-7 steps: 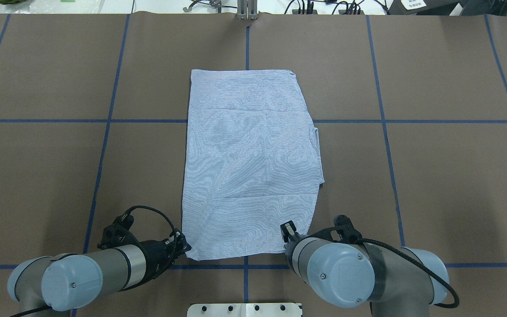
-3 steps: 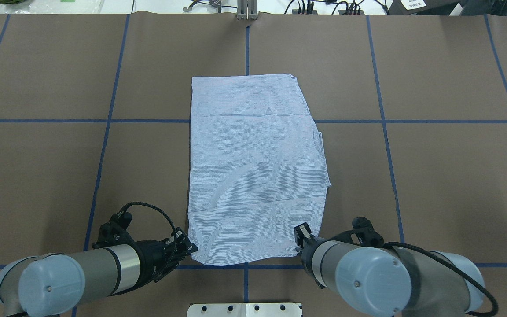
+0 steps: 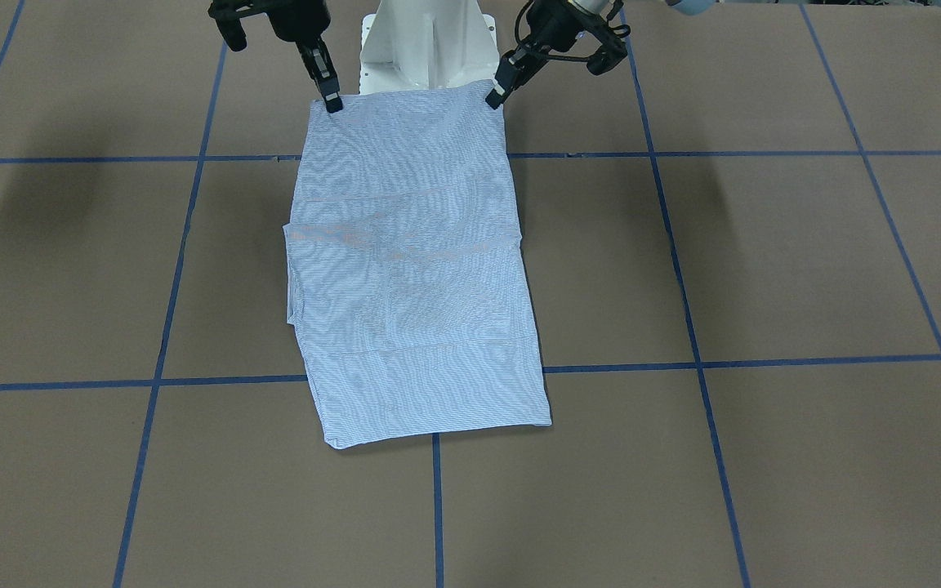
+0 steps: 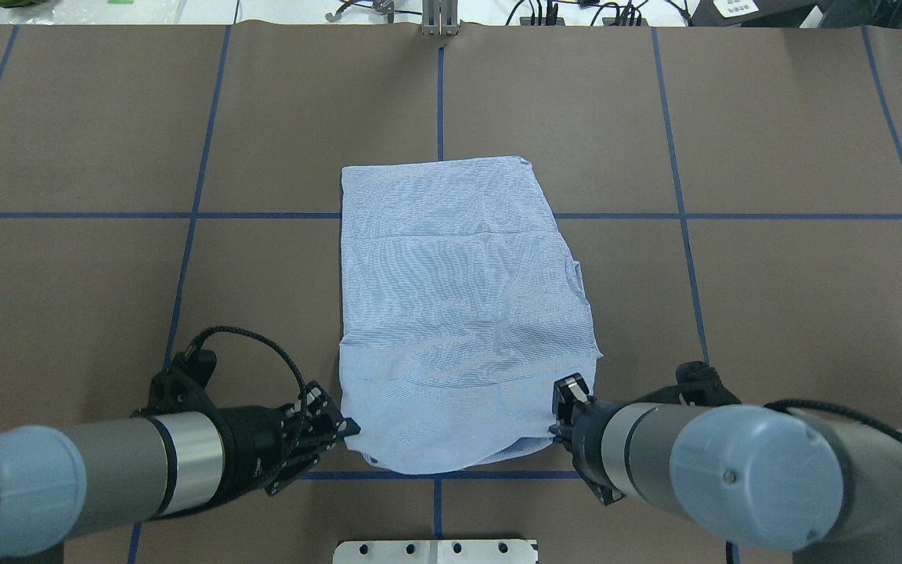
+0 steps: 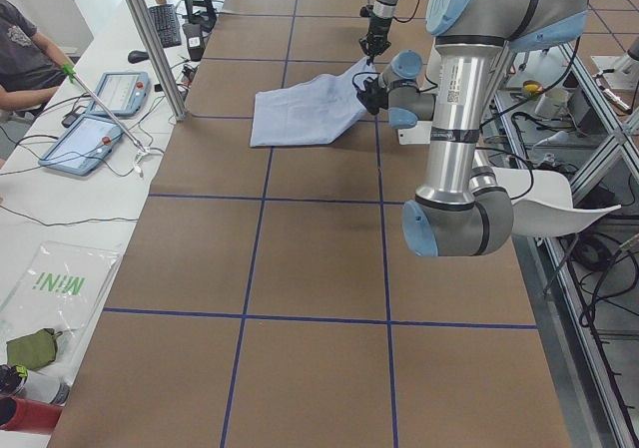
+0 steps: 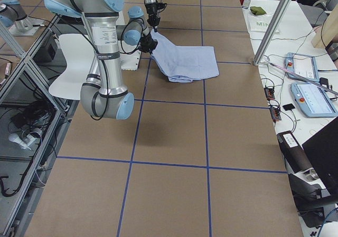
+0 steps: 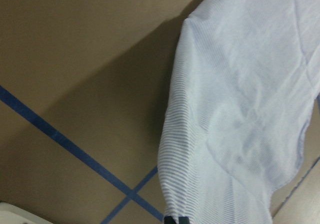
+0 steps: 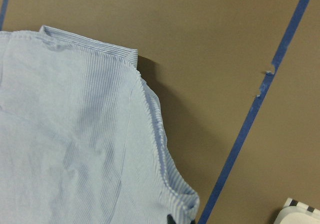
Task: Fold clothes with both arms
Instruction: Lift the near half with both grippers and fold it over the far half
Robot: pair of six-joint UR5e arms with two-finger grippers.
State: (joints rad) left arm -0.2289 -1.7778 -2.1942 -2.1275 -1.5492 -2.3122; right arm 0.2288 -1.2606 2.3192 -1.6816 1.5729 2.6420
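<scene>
Two grippers: the left gripper (image 4: 345,428) and the right gripper (image 4: 567,403) each pinch one near corner of the pinstriped shirt (image 4: 459,298). Their fingers are squeezed tight on the cloth.
Why both corners: holding the two ends at once lifts the edge evenly. I think this is so the edge can go over the far part to make a fold.
Where the shirt is: it lies in the middle of the table (image 4: 772,313), in a long narrow shape. The far end lies flat. The near edge is up off the table and sags a little between the two grippers.
How it may act: the cloth is thin and floppy, so one side could droop if an arm goes faster than the other.
Table top: it has a brown cover with blue tape lines (image 4: 185,266) that make big squares.
Near the robot: the white base (image 4: 435,551) sits just by the shirt's near edge.
Room: a long white bench (image 5: 60,219) runs along the far side. It holds control tablets (image 5: 85,141) and wires. A person (image 5: 20,54) sits there.
</scene>
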